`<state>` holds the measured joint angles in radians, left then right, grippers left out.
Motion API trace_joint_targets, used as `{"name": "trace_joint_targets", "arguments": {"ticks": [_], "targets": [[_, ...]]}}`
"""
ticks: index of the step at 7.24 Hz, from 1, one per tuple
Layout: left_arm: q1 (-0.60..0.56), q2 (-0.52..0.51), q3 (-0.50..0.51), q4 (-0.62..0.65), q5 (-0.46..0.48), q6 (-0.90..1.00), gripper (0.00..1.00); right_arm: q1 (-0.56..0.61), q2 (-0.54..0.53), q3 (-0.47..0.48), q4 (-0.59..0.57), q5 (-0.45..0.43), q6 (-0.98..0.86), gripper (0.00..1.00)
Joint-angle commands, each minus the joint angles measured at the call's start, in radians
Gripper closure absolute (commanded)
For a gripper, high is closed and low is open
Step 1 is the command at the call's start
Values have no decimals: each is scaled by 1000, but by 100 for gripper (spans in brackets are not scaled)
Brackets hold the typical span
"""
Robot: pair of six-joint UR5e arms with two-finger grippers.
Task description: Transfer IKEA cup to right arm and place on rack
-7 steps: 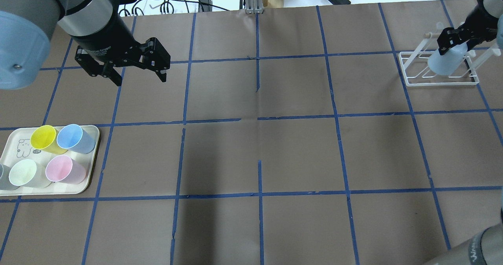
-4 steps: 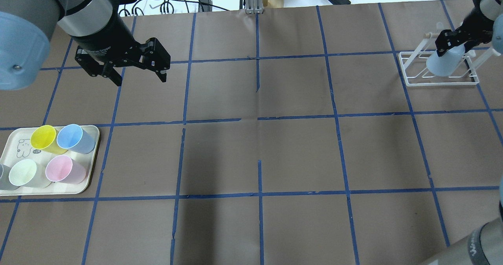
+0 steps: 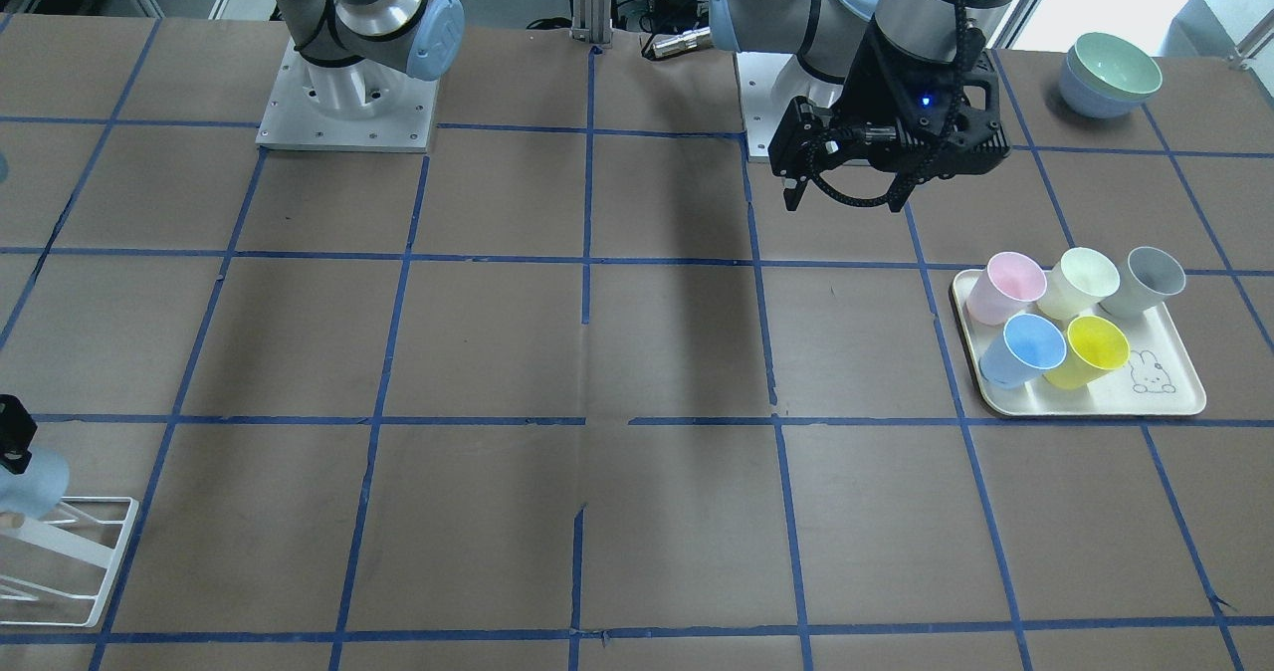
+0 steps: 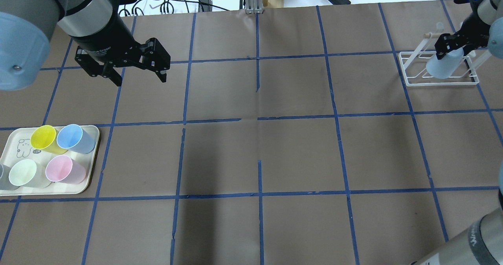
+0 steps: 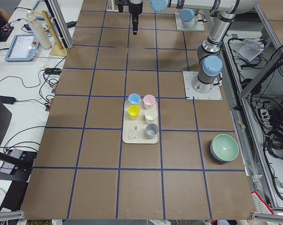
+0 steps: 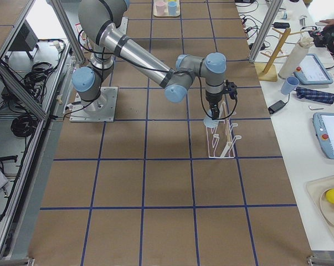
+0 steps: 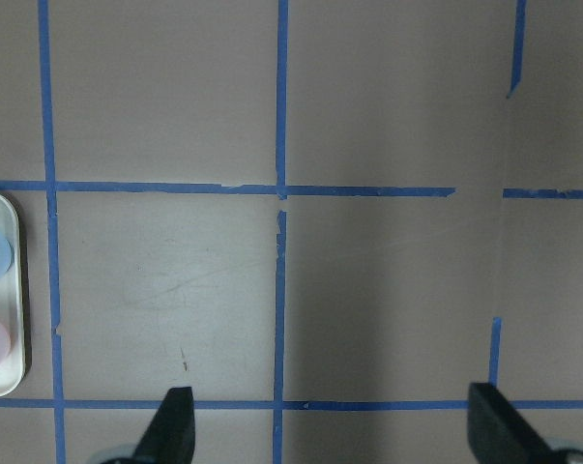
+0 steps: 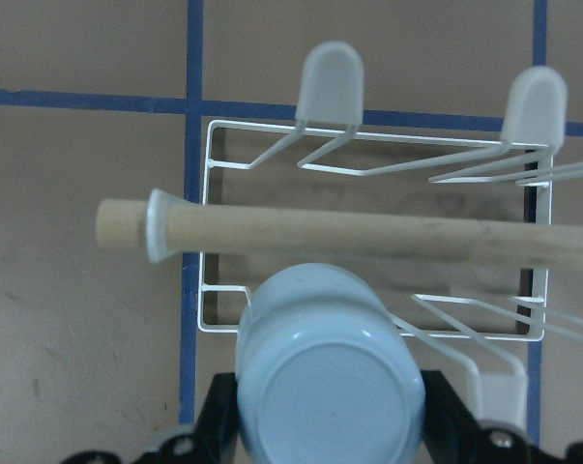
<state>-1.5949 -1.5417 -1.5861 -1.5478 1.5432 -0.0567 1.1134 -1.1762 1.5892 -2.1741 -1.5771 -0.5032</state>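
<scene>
My right gripper [image 4: 452,46] is shut on the pale blue IKEA cup [image 4: 442,68], which hangs upside down over the white wire rack [image 4: 440,84] at the far right. In the right wrist view the cup's base [image 8: 325,367] sits between the black fingers [image 8: 223,416], just in front of the rack's wooden rod [image 8: 368,230]. I cannot tell whether the cup touches the rods. My left gripper [image 4: 139,78] is open and empty above the table at the far left. Its fingertips [image 7: 175,430] show over bare mat.
A cream bunny tray [image 4: 84,188] at the left front holds a second blue cup [image 4: 74,138], a yellow cup [image 4: 43,137], a pink cup [image 4: 63,170] and others. Stacked bowls [image 3: 1110,74] stand near the left arm's base.
My right gripper has shifted slightly left with the cup, bringing it lower and more upright over the rack. The left arm has not moved.
</scene>
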Motion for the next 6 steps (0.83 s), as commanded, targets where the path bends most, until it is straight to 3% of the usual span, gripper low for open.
{"name": "trace_joint_targets", "arguments": {"ticks": [1,5,6], "targets": [[1,2,-2,0,2,1,0,-3,3,0,-4,3,0,0],[-2,5,0,0,-2,0,0,-1,-48,-3,23,-4,5,0],[0,5,0,0,-2,0,0,0,-98,-3,110,-3,11,0]]}}
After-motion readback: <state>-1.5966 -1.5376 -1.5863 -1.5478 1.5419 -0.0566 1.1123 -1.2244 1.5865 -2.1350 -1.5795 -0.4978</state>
